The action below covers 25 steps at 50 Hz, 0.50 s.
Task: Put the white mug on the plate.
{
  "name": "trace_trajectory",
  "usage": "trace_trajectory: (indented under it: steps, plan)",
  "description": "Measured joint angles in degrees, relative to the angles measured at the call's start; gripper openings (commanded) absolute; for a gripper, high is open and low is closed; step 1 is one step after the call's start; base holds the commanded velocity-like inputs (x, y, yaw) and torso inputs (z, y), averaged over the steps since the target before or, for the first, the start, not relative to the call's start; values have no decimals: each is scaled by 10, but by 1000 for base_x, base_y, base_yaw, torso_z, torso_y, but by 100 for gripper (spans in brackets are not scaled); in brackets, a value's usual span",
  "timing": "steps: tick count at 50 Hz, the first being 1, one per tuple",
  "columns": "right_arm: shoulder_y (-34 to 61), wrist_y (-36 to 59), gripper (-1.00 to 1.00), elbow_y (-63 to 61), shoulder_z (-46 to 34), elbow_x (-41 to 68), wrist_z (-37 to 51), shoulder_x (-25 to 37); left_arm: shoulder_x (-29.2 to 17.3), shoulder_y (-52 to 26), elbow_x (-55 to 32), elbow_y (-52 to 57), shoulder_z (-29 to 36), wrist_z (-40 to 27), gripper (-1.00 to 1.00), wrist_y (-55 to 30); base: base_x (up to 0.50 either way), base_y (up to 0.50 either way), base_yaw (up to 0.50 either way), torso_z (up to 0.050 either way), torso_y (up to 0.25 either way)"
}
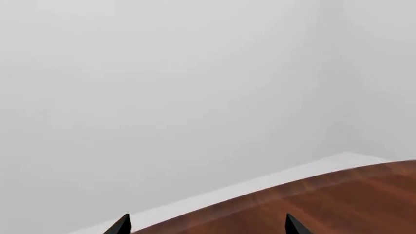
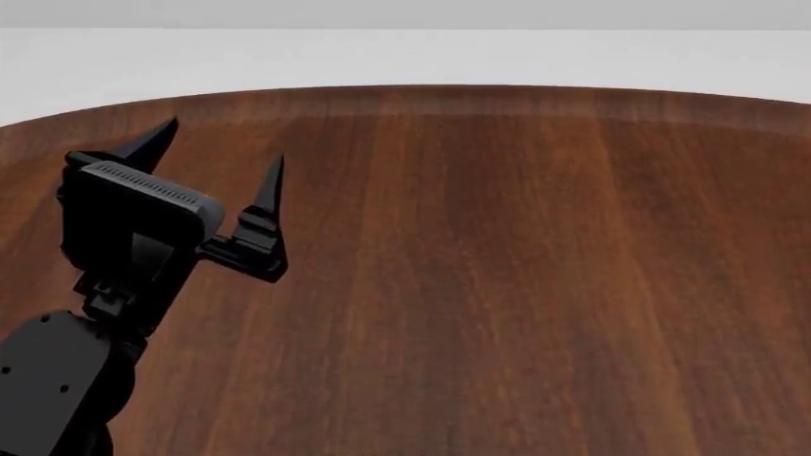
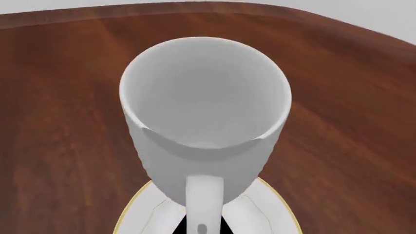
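Observation:
The white mug [image 3: 204, 97] fills the right wrist view, upright with its mouth open to the camera and its loop handle [image 3: 204, 200] toward the wrist. My right gripper [image 3: 202, 228] is shut on that handle, with a dark finger pressed against each side of it. Under the mug's base lies the plate [image 3: 263, 212], white with a thin golden rim; whether the mug touches it cannot be told. Mug, plate and right gripper are out of the head view. My left gripper [image 2: 224, 144] [image 1: 208, 228] hovers open and empty over the table's left part.
The round dark wooden table [image 2: 507, 266] spans the head view, its far curved edge [image 2: 419, 90] meeting a pale floor and wall. In the left wrist view only the table's edge [image 1: 312, 195] and the grey wall show.

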Motion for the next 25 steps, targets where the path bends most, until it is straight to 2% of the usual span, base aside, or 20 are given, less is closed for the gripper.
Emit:
trace_trajectory:
  steps: [13, 25]
  plan:
    - [-17, -4, -100, -1, -6, -9, 6, -11, 18, -38, 1, -79, 2, 13, 100, 43, 0, 0, 0, 0, 0]
    - [-30, -22, -100, 17, -12, -9, -6, -30, 25, -53, -1, -110, 4, 17, 100, 61, 0, 0, 0, 0, 0]
